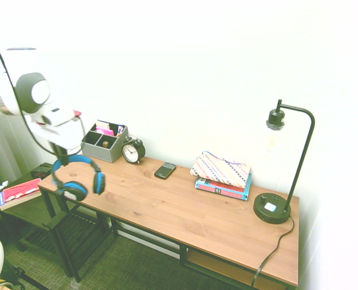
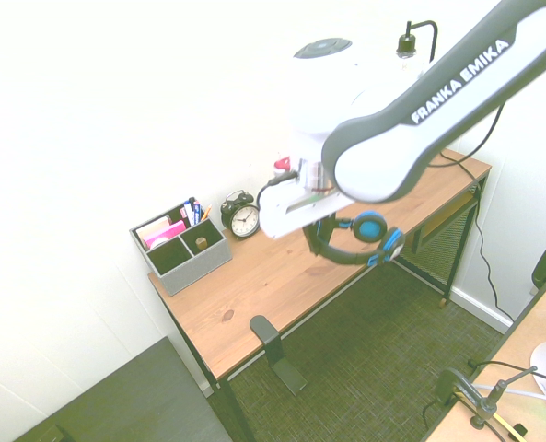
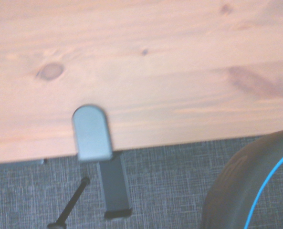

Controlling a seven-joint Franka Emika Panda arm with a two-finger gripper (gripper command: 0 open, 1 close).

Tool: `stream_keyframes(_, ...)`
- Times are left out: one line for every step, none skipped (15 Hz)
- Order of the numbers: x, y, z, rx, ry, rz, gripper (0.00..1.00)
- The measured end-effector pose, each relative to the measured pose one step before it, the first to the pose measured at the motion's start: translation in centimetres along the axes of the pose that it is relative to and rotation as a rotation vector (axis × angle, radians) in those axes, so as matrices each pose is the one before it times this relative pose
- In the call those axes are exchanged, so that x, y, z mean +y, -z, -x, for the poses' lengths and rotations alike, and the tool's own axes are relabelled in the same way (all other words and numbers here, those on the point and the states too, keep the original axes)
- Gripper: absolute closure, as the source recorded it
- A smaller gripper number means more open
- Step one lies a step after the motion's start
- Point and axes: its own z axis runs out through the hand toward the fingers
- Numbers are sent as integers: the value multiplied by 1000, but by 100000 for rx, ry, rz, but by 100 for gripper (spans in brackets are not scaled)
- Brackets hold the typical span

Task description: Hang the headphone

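The headphone (image 1: pixel 79 176) has a bright blue headband and black ear cups with blue trim. It hangs from my gripper (image 1: pixel 63 156), which is shut on the headband, over the desk's (image 1: pixel 185 211) left front corner. From the other side, the headphone (image 2: pixel 360 239) floats below the gripper (image 2: pixel 320 227), above the desk's front edge. A dark hook clamp (image 2: pixel 265 333) is fixed to that front edge, lower and to the left of the headphone. In the wrist view the hook clamp (image 3: pixel 91 132) lies right below, with the headband at the picture's corner.
A grey organizer (image 1: pixel 103 142), an alarm clock (image 1: pixel 132 151), a phone (image 1: pixel 165 170), stacked books (image 1: pixel 222 175) and a black lamp (image 1: pixel 275 205) stand along the desk's back. A low side table with a red book (image 1: pixel 22 192) sits beside the desk's left end.
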Motion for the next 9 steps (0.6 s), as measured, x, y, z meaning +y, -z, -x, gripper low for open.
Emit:
stream_keyframes(-235,-1157,2700,140,1983,999,100)
stream_keyframes(-310,-1201,1964,1077,1783,388,100)
stream_keyframes(-347,-1360,1441,935,1204,-340,100)
stream_keyframes(-367,-1416,967,364,563,-852,100)
stream_keyframes(-329,-1421,686,6,535,-913,100)
stream_keyframes(-239,-1421,660,-422,954,-553,100)
stream_keyframes(-216,-1400,696,-1050,758,64,100)
stream_keyframes(-189,-1249,640,-1105,648,815,100)
stream_keyframes(-155,-1150,631,-398,1081,896,100)
